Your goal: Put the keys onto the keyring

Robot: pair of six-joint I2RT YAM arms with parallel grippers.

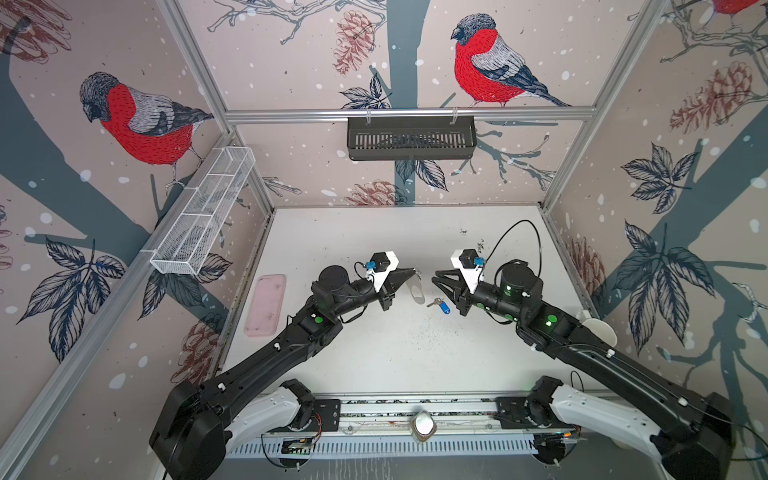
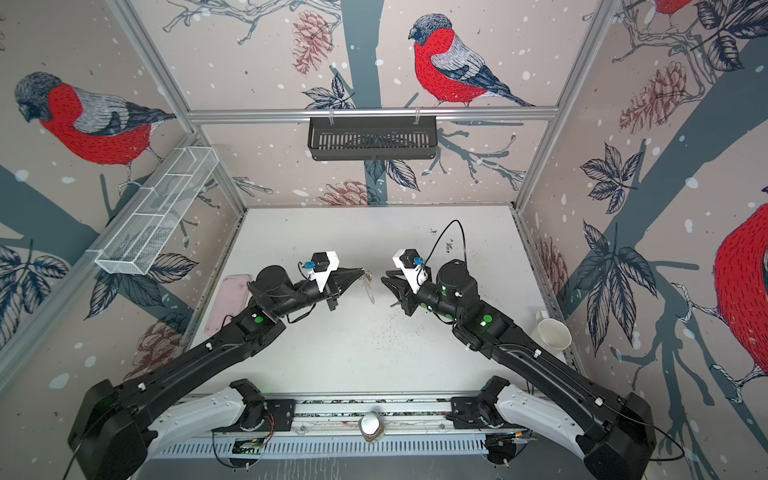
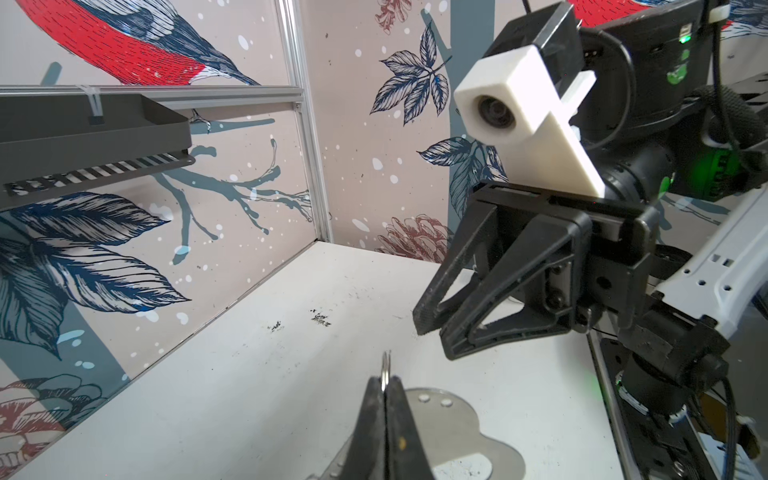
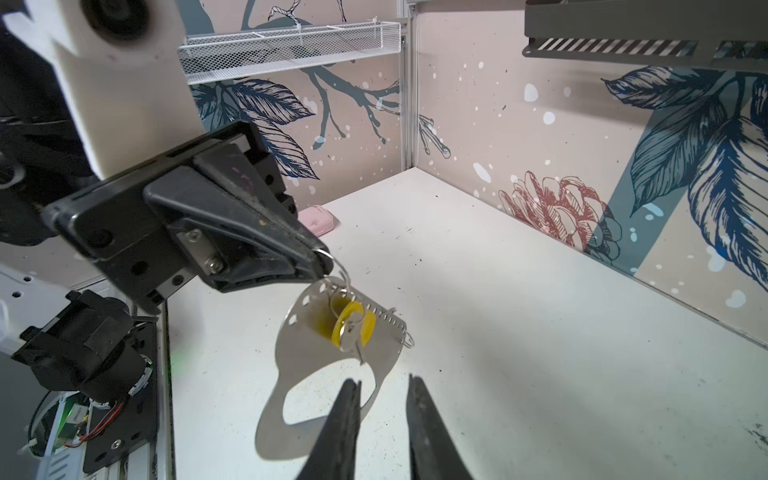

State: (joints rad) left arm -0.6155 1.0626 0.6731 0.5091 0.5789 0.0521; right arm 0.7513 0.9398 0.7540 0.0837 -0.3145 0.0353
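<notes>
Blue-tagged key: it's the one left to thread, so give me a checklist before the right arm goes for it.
1. Left gripper shut on a small ring of the keyring: ok.
2. Keyring hanging clear of the table: ok.
3. Yellow-tagged key hanging from the keyring: ok.
4. Blue-tagged key lying loose on the table, nothing over it in a top view: ok.
5. Right gripper open and empty: ok.

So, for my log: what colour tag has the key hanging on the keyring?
Yellow tag, best in the right wrist view.
</notes>
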